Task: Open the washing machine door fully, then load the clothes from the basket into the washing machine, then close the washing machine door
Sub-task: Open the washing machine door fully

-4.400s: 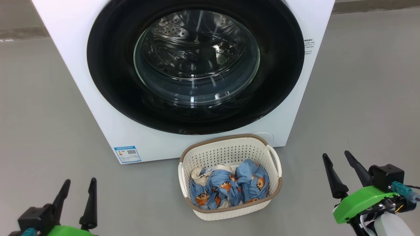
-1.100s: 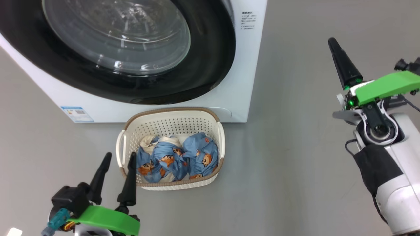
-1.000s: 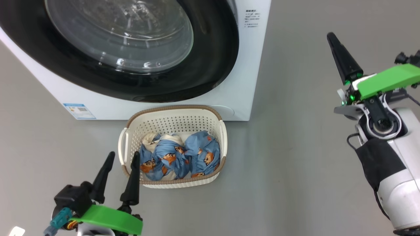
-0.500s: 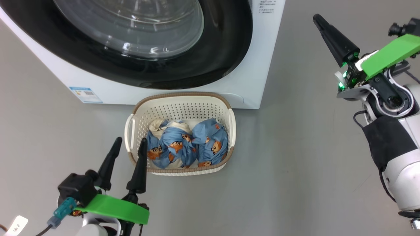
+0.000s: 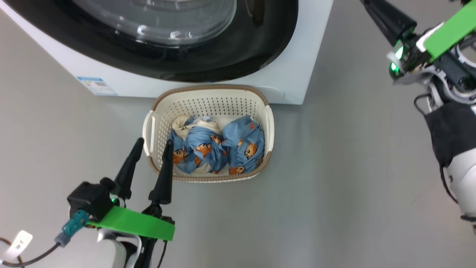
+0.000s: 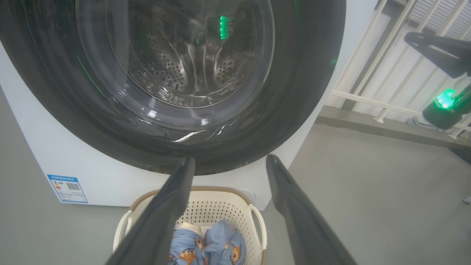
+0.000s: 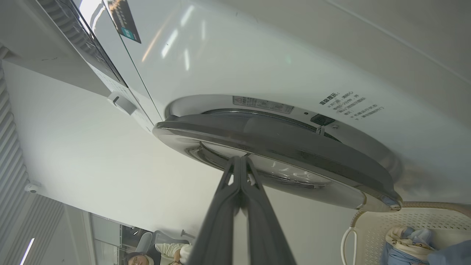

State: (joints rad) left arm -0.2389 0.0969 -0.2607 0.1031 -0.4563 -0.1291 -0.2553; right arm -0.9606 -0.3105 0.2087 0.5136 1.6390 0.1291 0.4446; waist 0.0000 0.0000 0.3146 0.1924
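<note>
Camera shift since half a second ago: the whole head view has slid, so the big white front-loading washing machine [image 5: 122, 80] sits higher with more of it cut off at the top; the things themselves have not moved. Far left: left gripper [image 5: 154, 142], two long dark fingers spread wide with nothing between them, same stance as before. One finger overlaps the near left corner of the small cream-white perforated plastic basket [image 5: 212, 106] in head view; contact can't be told. The basket is in the same spot on the floor, its far rim just in front of the washer's lower front, right of the small blue label [image 5: 93, 85]. Light blue clothes [image 5: 219, 147] with orange-brown cartoon figures are bunched inside it, untouched. The large round glossy black washing machine door [image 5: 238, 56] stands slightly ajar, as before. Far right: right gripper [image 7: 239, 159] has climbed further, and in head view the top edge now cuts its tips. Its fingers are pressed together on nothing and point at the door's right rim in its own wrist view; touching or not is unclear. Edges: the basket crowds the washer's foot below the door, and a white railing [image 6: 368, 95] stands behind, right of the washer. Room: grey floor [image 5: 334, 186] lies open right of the basket and washer, and left of the label.
</note>
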